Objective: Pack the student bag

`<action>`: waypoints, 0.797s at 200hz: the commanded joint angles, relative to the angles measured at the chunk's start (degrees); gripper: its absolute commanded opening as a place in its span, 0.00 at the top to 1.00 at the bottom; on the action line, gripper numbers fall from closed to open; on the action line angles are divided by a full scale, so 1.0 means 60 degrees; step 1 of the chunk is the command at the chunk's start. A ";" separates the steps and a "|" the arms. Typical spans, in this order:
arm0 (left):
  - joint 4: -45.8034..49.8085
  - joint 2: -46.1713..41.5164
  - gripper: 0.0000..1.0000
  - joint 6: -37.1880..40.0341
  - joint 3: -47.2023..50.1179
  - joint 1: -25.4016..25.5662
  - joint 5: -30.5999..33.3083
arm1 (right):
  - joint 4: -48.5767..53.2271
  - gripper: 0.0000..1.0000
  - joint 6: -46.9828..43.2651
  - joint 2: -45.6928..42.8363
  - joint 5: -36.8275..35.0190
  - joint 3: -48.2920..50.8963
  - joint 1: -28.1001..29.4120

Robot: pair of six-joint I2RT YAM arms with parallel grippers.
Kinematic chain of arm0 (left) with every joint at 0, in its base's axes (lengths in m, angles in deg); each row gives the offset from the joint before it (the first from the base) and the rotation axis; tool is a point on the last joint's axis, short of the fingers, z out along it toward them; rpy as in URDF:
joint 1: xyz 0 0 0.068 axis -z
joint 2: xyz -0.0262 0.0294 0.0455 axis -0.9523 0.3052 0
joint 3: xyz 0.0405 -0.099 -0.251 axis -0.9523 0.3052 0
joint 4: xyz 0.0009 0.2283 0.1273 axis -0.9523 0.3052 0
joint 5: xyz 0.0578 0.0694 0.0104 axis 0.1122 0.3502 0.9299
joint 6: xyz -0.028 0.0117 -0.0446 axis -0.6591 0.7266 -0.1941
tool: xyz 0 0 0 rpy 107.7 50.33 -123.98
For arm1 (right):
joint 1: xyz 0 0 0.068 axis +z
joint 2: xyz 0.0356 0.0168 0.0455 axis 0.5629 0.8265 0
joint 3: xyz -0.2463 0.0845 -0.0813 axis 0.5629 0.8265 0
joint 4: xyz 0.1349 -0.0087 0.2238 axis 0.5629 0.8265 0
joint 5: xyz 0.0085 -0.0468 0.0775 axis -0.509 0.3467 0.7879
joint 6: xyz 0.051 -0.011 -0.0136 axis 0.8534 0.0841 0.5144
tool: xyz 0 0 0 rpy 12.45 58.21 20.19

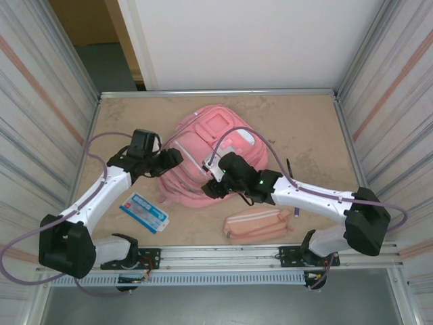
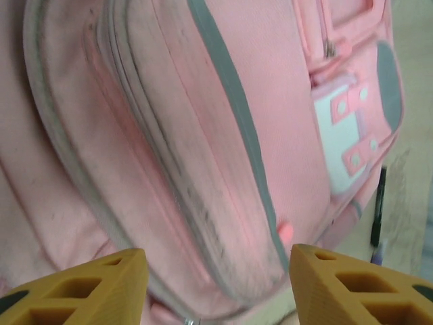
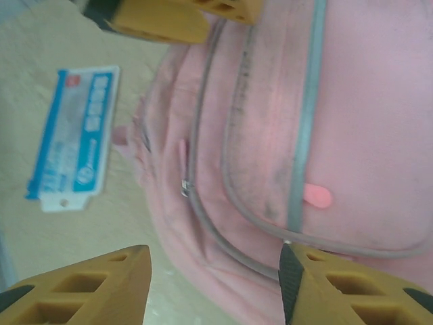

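The left end effector point(image 2: 216, 271) hangs with its fingers apart over the pink student bag point(image 1: 203, 135), gripping nothing. The right end effector point(image 3: 215, 274) is likewise spread, empty, above the bag's zipped edge.

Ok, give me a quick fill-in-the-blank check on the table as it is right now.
1. The student bag is ____ in colour.
2. The flat packet left of the bag is white and ____.
3. The left gripper and the right gripper both have their jaws ____.
4. The pencil pouch lies closer to the ____ gripper.
Missing words: pink, blue, open, right.
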State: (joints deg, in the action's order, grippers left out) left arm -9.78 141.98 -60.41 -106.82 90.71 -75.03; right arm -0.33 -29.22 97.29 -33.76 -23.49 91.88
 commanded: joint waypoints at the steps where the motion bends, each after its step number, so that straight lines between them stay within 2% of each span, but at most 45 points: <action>1: 0.1638 -0.0290 0.43 0.1123 -0.0176 0.0011 -0.0803 | 0.0061 0.43 -0.2800 0.0224 0.0051 0.0039 0.0015; 26: 0.1682 -0.0169 0.45 0.1201 0.0031 0.0017 -0.1359 | -0.0710 0.40 -0.3628 0.1012 -0.0345 -0.0329 -0.0060; 57: 0.1931 0.0112 0.46 0.1502 -0.0142 0.0020 -0.1770 | -0.0795 0.38 -0.4352 0.2453 -0.0786 -0.1247 0.0083; 85: 0.1748 0.0117 0.47 0.1541 0.0004 0.0018 -0.1891 | -0.1910 0.38 -0.4508 0.3258 -0.2089 -0.1253 0.0066; 110: 0.1651 0.0003 0.47 0.1650 0.0113 0.0015 -0.1929 | -0.2462 0.39 -0.4681 0.3617 -0.2657 -0.1228 0.0016; 159: 0.1353 -0.0144 0.48 0.2046 0.0100 -0.0007 -0.2140 | -0.2666 0.39 -0.5612 0.3807 -0.2007 -0.0924 0.0151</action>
State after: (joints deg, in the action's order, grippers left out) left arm -0.01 142.63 -51.40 -106.25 90.25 -83.86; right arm -13.88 -57.66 118.43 -46.03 -29.65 92.14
